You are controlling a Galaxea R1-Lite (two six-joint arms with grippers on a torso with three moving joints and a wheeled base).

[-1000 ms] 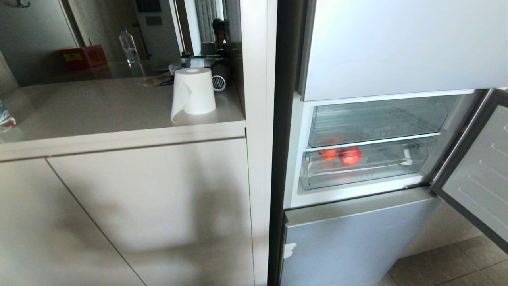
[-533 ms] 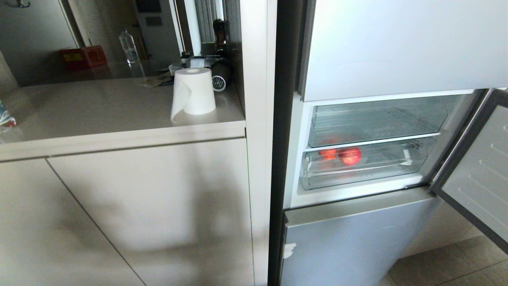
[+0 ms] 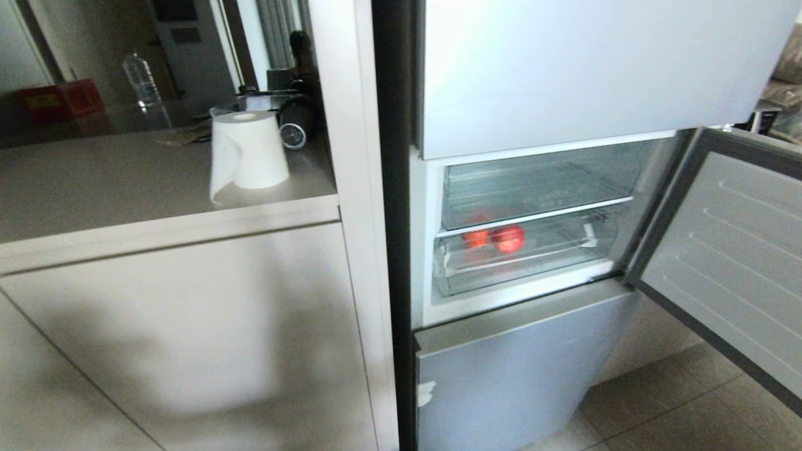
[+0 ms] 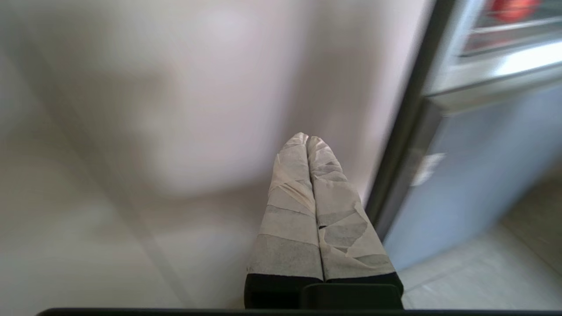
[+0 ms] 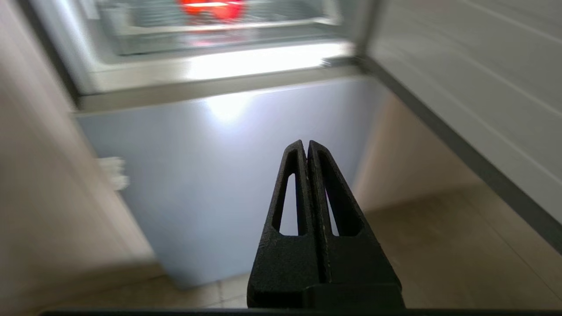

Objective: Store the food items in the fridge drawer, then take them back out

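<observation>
Currently we see the two round red food items in the clear ribbed plastic fridge drawer (image 3: 520,266), at 3 o'clock of centre | left tool (image 4: 307,139) and right tool (image 5: 306,144) pinched together, empty | risk: tips unparted shove the food deeper; open grey fridge door (image 3: 720,263) at 4 o'clock may snag our arm

Fridge door (image 3: 727,263) cut off at the right edge; food items (image 5: 210,8) blurred, cropped

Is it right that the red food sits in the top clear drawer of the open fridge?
Not quite. In the head view the red food sits in the lower clear drawer of the open fridge, not the top one; the upper clear bin holds nothing I can make out.
</observation>
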